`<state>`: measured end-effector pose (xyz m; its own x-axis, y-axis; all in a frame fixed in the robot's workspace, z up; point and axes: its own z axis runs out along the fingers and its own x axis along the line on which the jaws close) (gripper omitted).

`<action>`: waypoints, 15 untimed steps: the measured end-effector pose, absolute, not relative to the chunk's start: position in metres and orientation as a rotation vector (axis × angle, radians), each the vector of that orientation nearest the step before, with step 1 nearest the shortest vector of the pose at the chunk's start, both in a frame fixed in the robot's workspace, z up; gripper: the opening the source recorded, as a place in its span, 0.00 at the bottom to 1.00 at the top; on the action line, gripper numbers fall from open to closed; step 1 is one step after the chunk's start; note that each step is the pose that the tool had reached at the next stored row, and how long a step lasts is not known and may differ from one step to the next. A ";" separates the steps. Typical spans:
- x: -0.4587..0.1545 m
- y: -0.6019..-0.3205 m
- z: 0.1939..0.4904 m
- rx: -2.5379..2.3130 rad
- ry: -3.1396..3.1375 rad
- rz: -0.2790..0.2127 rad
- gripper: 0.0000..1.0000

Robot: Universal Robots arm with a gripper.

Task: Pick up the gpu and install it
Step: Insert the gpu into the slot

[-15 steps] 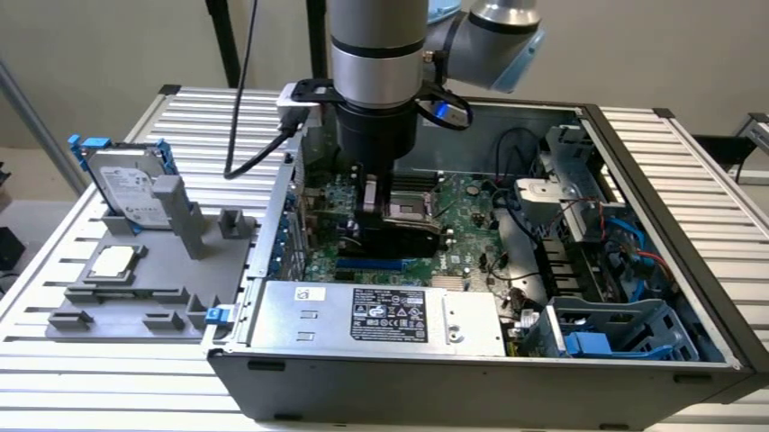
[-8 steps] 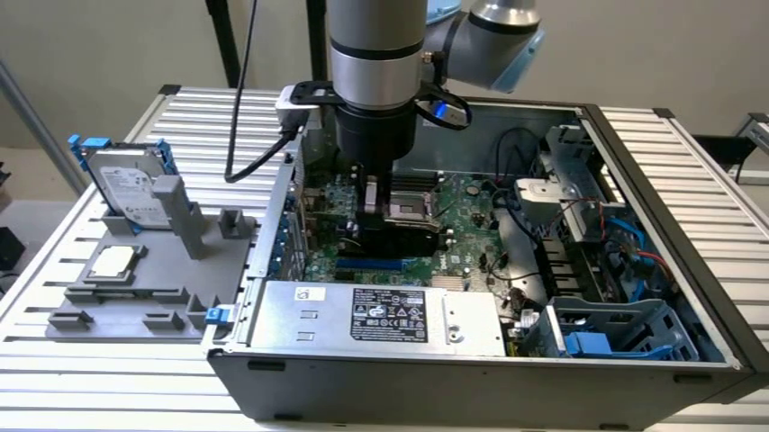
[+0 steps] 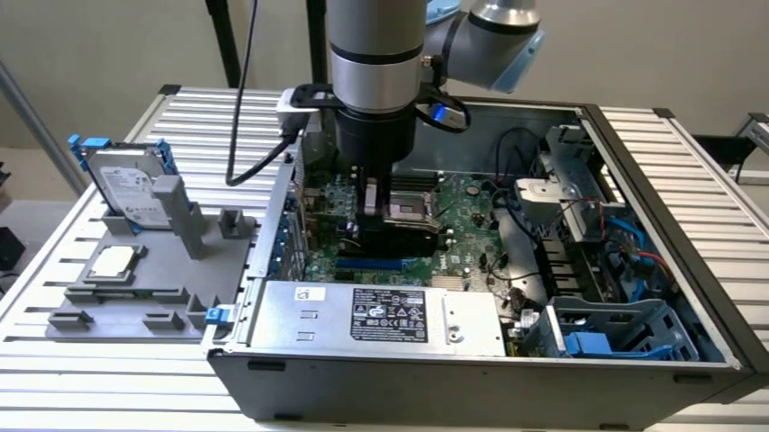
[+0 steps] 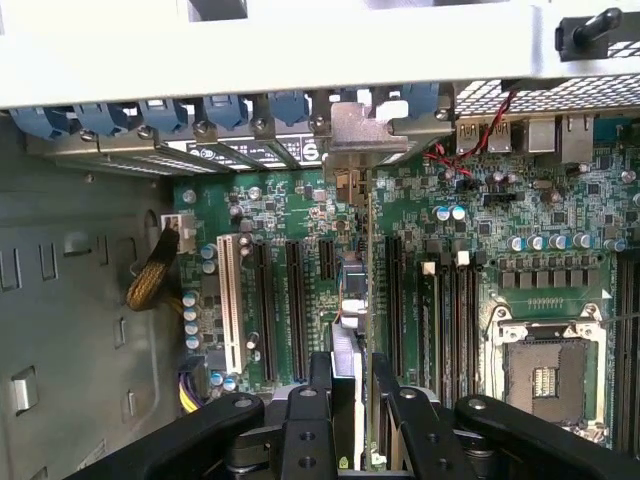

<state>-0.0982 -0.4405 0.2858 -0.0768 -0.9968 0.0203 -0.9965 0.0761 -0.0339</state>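
The gpu (image 4: 366, 260) shows edge-on as a thin line, standing upright over the green motherboard (image 4: 290, 200) among the black expansion slots. Its silver end bracket (image 4: 365, 125) sits against the case's rear slot row, beside the blue clips. My gripper (image 4: 355, 400) is shut on the card's edge, with black fingers (image 4: 308, 420) on either side. In the exterior view my gripper (image 3: 382, 211) reaches down into the open computer case (image 3: 673, 270), with the dark gpu (image 3: 391, 241) below it at the motherboard. Whether the card is seated in a slot cannot be told.
An empty CPU socket (image 4: 545, 375) lies beside the RAM slots. The power supply (image 3: 384, 315) fills the left part of the case's near side in the exterior view. On a grey stand at the exterior view's left are a silver hard drive with blue rails (image 3: 126, 189) and a small square CPU chip (image 3: 112, 261). Cables (image 3: 565, 234) crowd the drive bays.
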 end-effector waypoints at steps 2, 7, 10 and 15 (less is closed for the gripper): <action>-0.099 -0.441 0.284 -2.126 2.295 -0.054 0.27; -0.101 -0.441 0.282 -2.123 2.291 -0.044 0.27; -0.101 -0.441 0.281 -2.124 2.290 -0.044 0.27; -0.101 -0.441 0.279 -2.125 2.286 -0.040 0.27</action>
